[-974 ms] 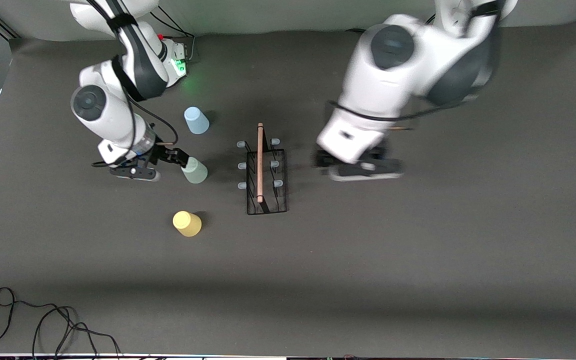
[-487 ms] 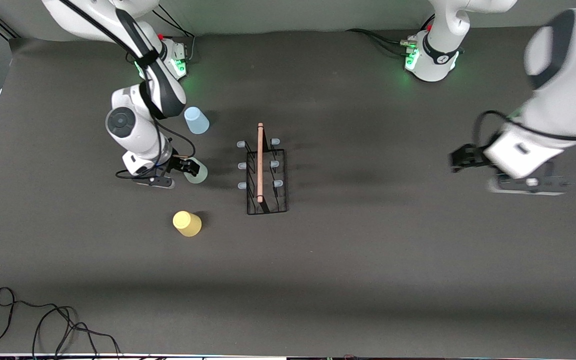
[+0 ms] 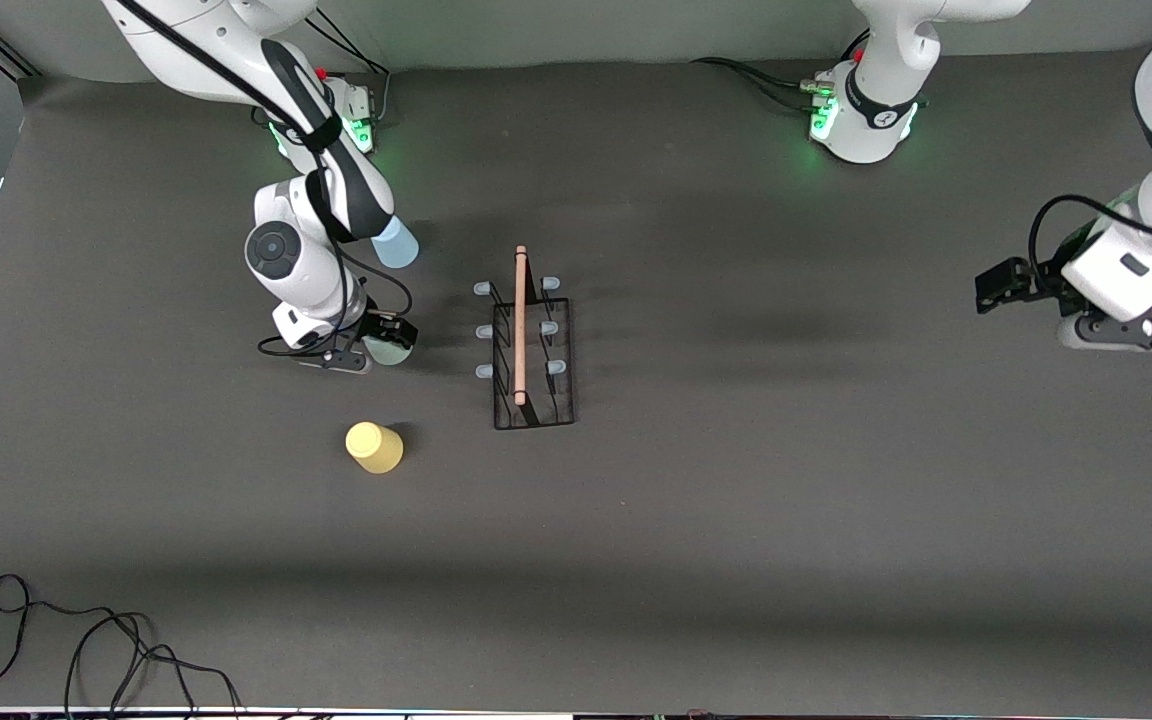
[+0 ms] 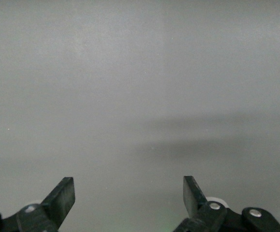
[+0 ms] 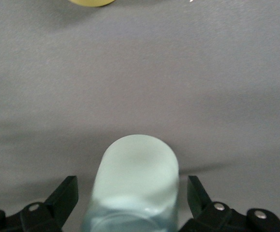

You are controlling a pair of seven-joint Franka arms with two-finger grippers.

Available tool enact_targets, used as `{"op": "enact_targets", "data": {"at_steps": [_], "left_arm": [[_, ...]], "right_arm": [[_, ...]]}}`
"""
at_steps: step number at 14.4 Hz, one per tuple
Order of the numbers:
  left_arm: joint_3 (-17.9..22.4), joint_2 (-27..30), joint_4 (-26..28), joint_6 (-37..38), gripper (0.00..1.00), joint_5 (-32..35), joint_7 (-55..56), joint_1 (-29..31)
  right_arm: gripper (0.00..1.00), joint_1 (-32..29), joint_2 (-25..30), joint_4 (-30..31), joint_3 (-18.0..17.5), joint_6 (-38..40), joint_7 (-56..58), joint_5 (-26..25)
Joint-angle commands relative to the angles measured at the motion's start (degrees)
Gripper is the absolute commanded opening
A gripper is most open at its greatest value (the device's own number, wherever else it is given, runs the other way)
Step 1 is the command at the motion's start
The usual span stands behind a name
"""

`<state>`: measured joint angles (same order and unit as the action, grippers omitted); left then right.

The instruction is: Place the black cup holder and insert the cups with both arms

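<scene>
Front view: a dark bench (image 3: 736, 520) seen from above, with the black cup holder (image 3: 528, 350) standing upright near its middle, its wooden handle pointing toward the robot bases and all six pegs bare. Three cups sit toward the right arm's end of the bench: the blue cup (image 3: 398, 245) farthest from the camera and partly hidden by the arm, the green cup (image 3: 394, 350) beside the holder, and the yellow cup (image 3: 373, 446) nearest the camera. The right gripper (image 3: 388, 338) is low at the green cup (image 5: 136, 186); in the right wrist view its jaws stand open on either side of the cup, apart from its walls, not yet gripping. The left gripper (image 3: 998, 285) hangs over bare bench at the left arm's end, well apart from everything, jaws wide open and empty in the left wrist view (image 4: 129, 195); that arm is still moving away. The holder looks placed, so the step in hand seems to be picking up the first cup. The next move likely calls for closing the jaws squarely on the green cup, lifting it, and lowering it mouth down over a peg.
</scene>
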<state>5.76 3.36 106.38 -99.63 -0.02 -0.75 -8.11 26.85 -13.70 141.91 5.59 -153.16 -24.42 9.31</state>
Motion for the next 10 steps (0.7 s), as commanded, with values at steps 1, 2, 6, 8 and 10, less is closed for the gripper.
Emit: {"op": "enact_targets", "data": {"at_steps": [1, 2, 6, 8, 10], "left_arm": [[-0.8, 4.8, 3.1, -0.4, 1.0, 1.3, -0.1, 0.9], [-0.8, 4.6, 2.8, -0.3, 1.0, 1.3, -0.1, 0.9], [-0.8, 0.5, -2.0, 0.7, 1.0, 1.3, -0.6, 1.2], [-0.8, -2.8, -6.4, 2.9, 1.0, 1.4, -0.6, 1.2], [-0.8, -3.3, -6.9, 2.8, 1.0, 1.4, -0.6, 1.3]], "right_arm": [[1.0, 1.2, 0.3, 0.2, 0.4, -0.1, -0.2, 1.3], [1.0, 1.4, 0.2, 0.2, 0.4, -0.1, -0.1, 1.4], [0.22, 1.2, 0.4, 0.2, 0.5, 0.2, 0.4, 1.3], [0.0, 1.4, 1.7, 0.1, 0.6, 0.8, 0.6, 1.3], [0.0, 1.2, 4.8, -0.4, 0.8, 5.6, 1.9, 1.1]]}}
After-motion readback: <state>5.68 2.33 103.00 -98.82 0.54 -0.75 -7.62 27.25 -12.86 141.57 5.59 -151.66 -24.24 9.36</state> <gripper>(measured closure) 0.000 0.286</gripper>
